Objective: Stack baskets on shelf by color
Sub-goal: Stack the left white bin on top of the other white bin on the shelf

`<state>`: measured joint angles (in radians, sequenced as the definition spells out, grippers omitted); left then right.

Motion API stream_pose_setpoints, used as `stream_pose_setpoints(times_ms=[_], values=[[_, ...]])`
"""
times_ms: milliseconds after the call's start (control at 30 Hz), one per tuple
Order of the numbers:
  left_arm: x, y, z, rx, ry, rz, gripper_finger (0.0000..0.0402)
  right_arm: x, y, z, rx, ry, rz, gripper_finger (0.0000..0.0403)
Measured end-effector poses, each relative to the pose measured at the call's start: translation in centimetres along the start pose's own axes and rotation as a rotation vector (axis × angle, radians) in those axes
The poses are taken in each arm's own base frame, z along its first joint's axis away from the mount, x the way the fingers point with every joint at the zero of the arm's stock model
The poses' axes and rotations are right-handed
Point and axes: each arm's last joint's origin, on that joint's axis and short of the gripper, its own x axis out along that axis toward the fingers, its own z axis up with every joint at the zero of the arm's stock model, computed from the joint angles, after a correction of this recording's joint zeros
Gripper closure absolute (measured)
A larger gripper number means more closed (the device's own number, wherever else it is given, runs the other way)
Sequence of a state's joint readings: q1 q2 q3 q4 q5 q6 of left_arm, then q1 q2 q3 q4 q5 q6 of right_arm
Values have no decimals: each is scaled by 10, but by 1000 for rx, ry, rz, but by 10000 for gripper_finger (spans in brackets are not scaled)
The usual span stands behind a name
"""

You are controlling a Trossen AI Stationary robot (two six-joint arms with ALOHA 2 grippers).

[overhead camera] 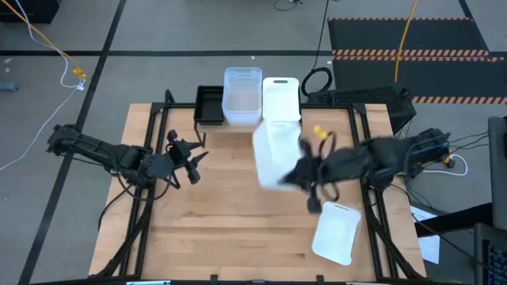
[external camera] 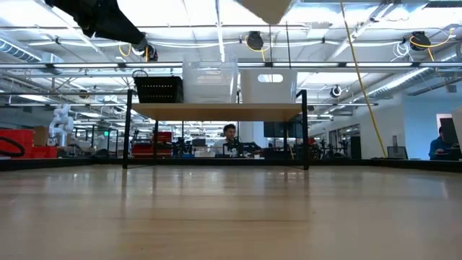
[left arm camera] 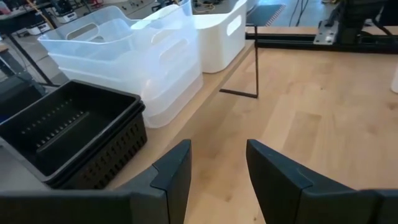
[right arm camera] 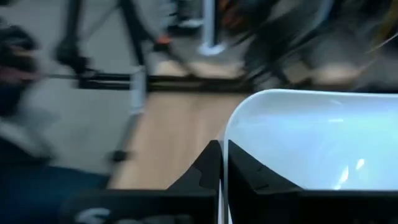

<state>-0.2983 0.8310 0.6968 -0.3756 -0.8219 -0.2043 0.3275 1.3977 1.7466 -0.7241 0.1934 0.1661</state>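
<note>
The light-wood shelf (overhead camera: 238, 127) stands at the table's far edge. On it, left to right, rest stacked black slotted baskets (overhead camera: 210, 104), stacked clear baskets (overhead camera: 242, 96) and a white basket (overhead camera: 280, 99). My right gripper (overhead camera: 295, 176) is shut on a second white basket (overhead camera: 273, 150), lifted in front of the shelf's right part; in the low view only its underside (external camera: 267, 7) shows. A third white basket (overhead camera: 337, 231) lies on the table near the right side. My left gripper (overhead camera: 190, 158) hovers open left of centre, facing the shelf and touching nothing. My right gripper holds the white basket by its side wall at the rim (right arm camera: 224, 134). The wall is pinched with one finger (right arm camera: 249, 171) inside the hollow and the other (right arm camera: 205, 168) outside. The basket is lifted clear of the table and tilted, and it reaches out beyond the fingers toward the shelf.
Thin black metal legs (left arm camera: 257, 62) carry the shelf above the tabletop (external camera: 231, 217). The black frame rails (overhead camera: 150, 198) run along the table's left and right sides. Bare wood lies in the table's middle and near part. People sit far behind the table in the low view.
</note>
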Motion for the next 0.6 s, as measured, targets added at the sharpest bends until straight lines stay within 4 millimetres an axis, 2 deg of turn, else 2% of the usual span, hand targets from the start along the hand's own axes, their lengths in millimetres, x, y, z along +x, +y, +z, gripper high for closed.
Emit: stream_pose_setpoints(times_ms=[100, 233, 500, 600], values=[[1, 2, 0, -8, 2, 11, 245, -20, -19, 14, -169, -22, -163, 402], [3, 4, 0, -14, 6, 29, 245, -23, -60, 23, -277, -11, -341, 402], [6, 6, -1, -8, 22, 39, 245, -6, -171, 12, -176, 109, -379, 402], [6, 6, -2, -2, 28, 41, 245, -3, -203, 4, -118, 143, -379, 402]])
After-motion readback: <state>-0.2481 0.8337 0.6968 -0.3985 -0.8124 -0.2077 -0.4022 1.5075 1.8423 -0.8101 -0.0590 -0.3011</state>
